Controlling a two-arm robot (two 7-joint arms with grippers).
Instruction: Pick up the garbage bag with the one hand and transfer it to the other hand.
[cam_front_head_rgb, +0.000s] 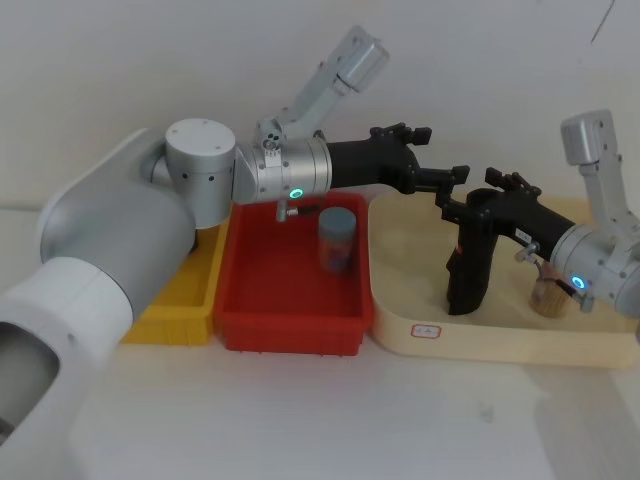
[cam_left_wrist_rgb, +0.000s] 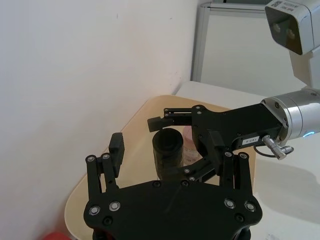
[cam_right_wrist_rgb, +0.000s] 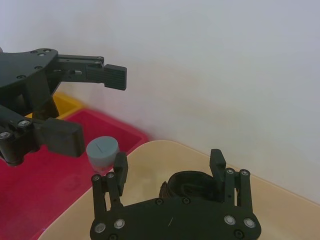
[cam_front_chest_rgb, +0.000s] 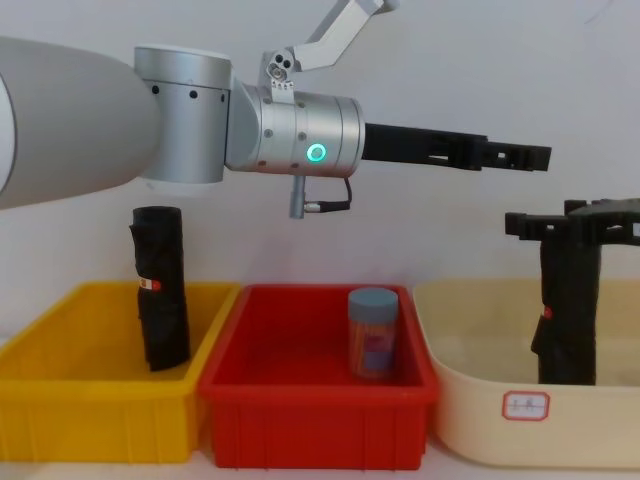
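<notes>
With the bag (cam_front_head_rgb: 468, 262) upright in the tub (cam_front_head_rgb: 400, 330), right end effector (cam_front_head_rgb: 478, 205) is open at it (left end effector (cam_front_head_rgb: 452, 178) wide, hovering close) for handover.

Labels (cam_front_chest_rgb: 526, 405) present, seemingly none legible.

Head above, chest level, wrists perhaps close.

A lab test bench: coloured sorting bins (cam_front_chest_rgb: 100, 420) against bare white wall (cam_front_chest_rgb: 450, 70).
</notes>
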